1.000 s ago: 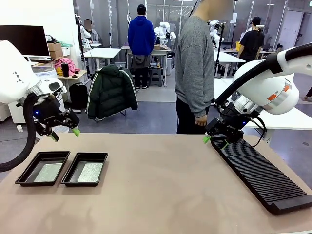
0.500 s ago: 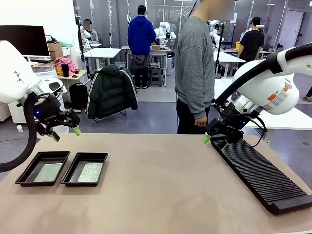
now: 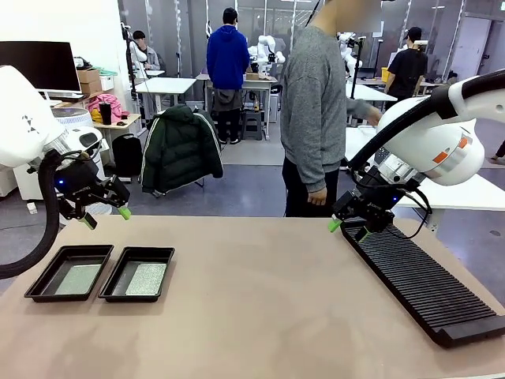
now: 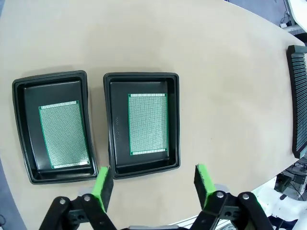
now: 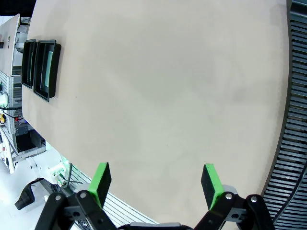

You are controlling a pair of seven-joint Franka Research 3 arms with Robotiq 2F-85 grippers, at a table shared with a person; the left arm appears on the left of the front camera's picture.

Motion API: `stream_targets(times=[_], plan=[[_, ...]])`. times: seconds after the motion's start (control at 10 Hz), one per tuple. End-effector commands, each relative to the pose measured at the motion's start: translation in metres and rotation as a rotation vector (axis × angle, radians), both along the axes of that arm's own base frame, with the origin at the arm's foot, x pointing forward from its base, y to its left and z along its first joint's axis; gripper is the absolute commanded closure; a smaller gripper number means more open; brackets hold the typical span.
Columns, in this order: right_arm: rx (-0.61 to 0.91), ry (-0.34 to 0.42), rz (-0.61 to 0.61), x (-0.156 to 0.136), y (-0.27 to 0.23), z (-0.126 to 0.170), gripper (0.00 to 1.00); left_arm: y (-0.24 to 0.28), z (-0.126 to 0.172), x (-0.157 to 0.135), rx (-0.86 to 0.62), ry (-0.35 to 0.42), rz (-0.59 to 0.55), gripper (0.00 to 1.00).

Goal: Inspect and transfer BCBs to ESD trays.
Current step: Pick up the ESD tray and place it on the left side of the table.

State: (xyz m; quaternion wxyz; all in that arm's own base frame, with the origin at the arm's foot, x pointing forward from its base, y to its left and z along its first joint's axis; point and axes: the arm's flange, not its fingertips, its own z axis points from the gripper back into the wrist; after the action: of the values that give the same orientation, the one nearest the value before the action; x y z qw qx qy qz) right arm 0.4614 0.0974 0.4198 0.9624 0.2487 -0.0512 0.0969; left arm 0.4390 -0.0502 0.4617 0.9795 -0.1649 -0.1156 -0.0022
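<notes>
From the front we see two shallow black plastic ESD trays (image 3: 69, 272) side by side; our left wrist view resolves a thin green circuit board (image 4: 147, 123) in each. Left gripper (image 4: 152, 183) and right gripper (image 5: 156, 184) hover empty, fingers apart.

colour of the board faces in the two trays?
Green with a fine dotted grid, on both BCBs; clearest in the left wrist view.

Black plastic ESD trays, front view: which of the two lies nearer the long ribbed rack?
The right-hand shallow black tray, toward the table's middle. The other tray sits beside it at the left edge, farther from the black ribbed rack. Each holds one green circuit board.
</notes>
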Motion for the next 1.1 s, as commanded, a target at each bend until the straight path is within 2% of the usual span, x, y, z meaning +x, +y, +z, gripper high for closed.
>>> stream_targets(times=[0.0, 1.0], plan=[[-0.005, 0.005, -0.024, 0.0010, 0.0023, 0.0002, 0.00, 0.0022, -0.0002, -0.0005, 0.006, -0.003, -0.001, 0.10], [-0.005, 0.005, -0.024, 0.0010, 0.0023, 0.0002, 0.00, 0.0022, -0.0002, -0.0005, 0.006, -0.003, -0.001, 0.10]])
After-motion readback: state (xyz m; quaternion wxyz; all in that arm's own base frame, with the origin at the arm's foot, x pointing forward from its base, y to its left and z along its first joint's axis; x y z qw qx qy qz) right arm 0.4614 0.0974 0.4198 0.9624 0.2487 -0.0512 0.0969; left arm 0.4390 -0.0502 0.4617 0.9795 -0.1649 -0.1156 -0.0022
